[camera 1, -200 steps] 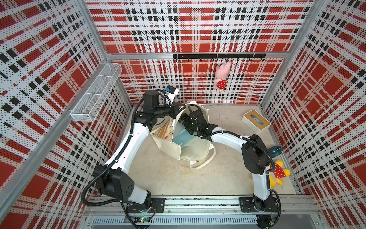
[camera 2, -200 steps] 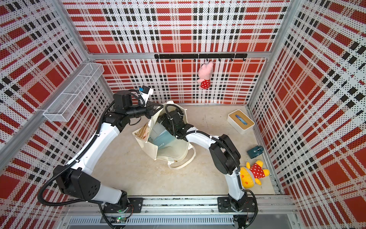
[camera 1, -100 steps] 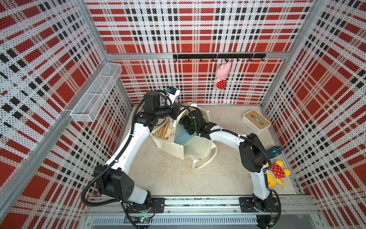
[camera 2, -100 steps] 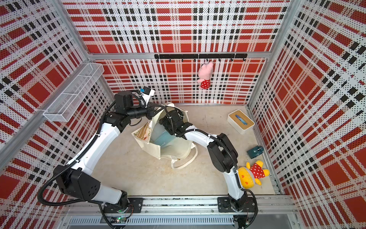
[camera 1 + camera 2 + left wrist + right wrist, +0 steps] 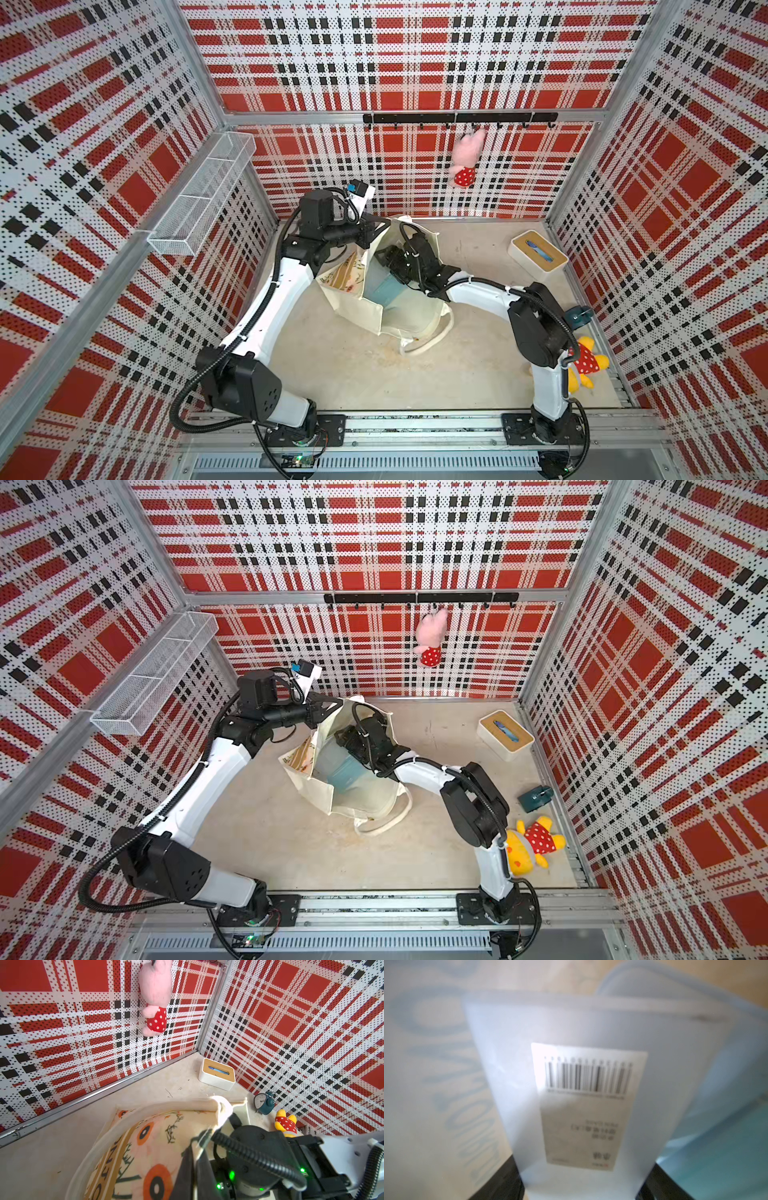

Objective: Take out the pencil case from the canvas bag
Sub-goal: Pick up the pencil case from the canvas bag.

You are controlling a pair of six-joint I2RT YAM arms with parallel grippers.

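The cream canvas bag (image 5: 361,307) (image 5: 316,791) stands open mid-floor, its printed face (image 5: 145,1147) close to the left wrist camera. My left gripper (image 5: 380,228) (image 5: 336,704) (image 5: 195,1147) is shut on the bag's rim and holds the mouth open. Reaching into the bag, my right gripper (image 5: 388,259) (image 5: 347,737) (image 5: 583,1178) is shut on the pencil case (image 5: 571,1084), a frosted bluish case with a barcode label. Its black fingers (image 5: 500,1180) press on both sides of the case. In both top views the case (image 5: 388,286) (image 5: 340,766) shows inside the bag.
A white box with a wooden lid (image 5: 538,253) sits at the back right. A teal alarm clock (image 5: 579,316) and a yellow plush (image 5: 586,365) lie by the right wall. A pink plush (image 5: 465,158) hangs from the hook rail. A wire basket (image 5: 203,195) is on the left wall.
My right gripper has gone further into the bag and its jaws have narrowed onto the pencil case. The left gripper keeps its hold on the rim, hardly moving.
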